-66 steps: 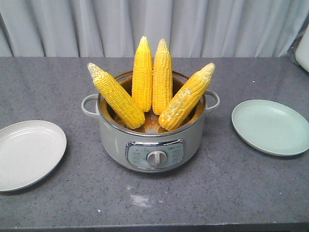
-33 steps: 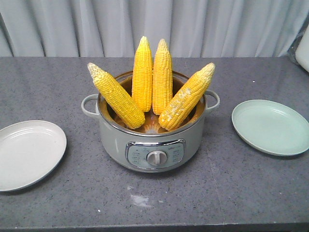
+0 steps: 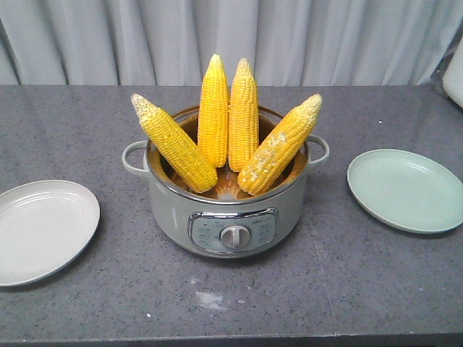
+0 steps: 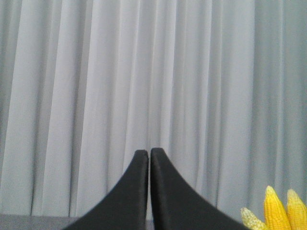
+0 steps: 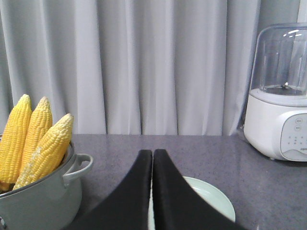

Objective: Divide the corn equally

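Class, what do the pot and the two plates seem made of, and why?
Pot: likely coated metal; its rim gleams silver. White plate and green plate: probably matte plastic or ceramic; dull, even surfaces, thin rims.

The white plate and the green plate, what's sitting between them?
A grey-green cooker pot sits there, with four corn cobs standing up in it. The front-facing view shows it.

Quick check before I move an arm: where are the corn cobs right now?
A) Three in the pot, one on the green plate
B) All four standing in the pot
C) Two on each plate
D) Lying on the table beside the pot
B: all four corn cobs stand tips-up in the pot, while the white plate and the green plate hold none.
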{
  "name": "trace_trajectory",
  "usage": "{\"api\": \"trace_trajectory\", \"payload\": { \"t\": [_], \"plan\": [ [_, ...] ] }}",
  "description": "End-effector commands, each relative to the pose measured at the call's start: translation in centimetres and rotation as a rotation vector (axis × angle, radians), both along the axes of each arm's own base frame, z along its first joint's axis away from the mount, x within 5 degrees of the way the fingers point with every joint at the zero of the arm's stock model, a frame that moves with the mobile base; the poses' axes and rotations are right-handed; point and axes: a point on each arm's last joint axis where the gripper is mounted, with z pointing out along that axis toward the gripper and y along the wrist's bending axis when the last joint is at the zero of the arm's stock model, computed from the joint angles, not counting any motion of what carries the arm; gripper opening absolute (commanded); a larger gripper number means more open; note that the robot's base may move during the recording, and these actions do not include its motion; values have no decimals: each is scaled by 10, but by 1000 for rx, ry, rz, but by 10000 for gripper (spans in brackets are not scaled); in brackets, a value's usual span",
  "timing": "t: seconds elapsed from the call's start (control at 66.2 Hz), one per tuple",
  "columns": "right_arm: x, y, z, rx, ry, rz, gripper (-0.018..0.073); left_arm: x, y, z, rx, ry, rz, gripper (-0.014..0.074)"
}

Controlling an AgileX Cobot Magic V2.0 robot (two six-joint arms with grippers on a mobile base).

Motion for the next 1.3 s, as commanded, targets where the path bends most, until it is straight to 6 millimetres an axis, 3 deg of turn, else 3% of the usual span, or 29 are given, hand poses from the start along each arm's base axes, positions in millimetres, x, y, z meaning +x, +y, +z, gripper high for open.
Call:
{"api": "trace_trajectory", "payload": {
  "t": [0.0,0.091,0.196,0.438,0.634,0.876,0.981,1.042,1.283],
  "plan": [
    [10,0,34,-11,30,-5,-6,13,0,28,-19,73,-6,-6],
    [28,1,53,-8,138,-1,-6,31,0,45,-20,192,-9,-6],
    [51,3,61,3,237,6,-6,59,1,51,-23,323,-11,-6],
    [95,5,32,-7,461,5,-6,105,2,25,-26,610,-13,-6],
    [108,5,13,-13,601,5,-6,121,2,11,-32,729,-16,-6],
    [114,5,9,-19,627,5,20,124,2,9,-32,743,-16,-6],
    [115,5,9,-25,629,5,115,124,2,9,-30,740,-15,38],
    [115,5,9,-23,628,6,216,124,2,9,-22,739,-15,102],
    [114,5,8,-21,643,7,650,124,2,10,-2,736,-17,503]
  ]
}}
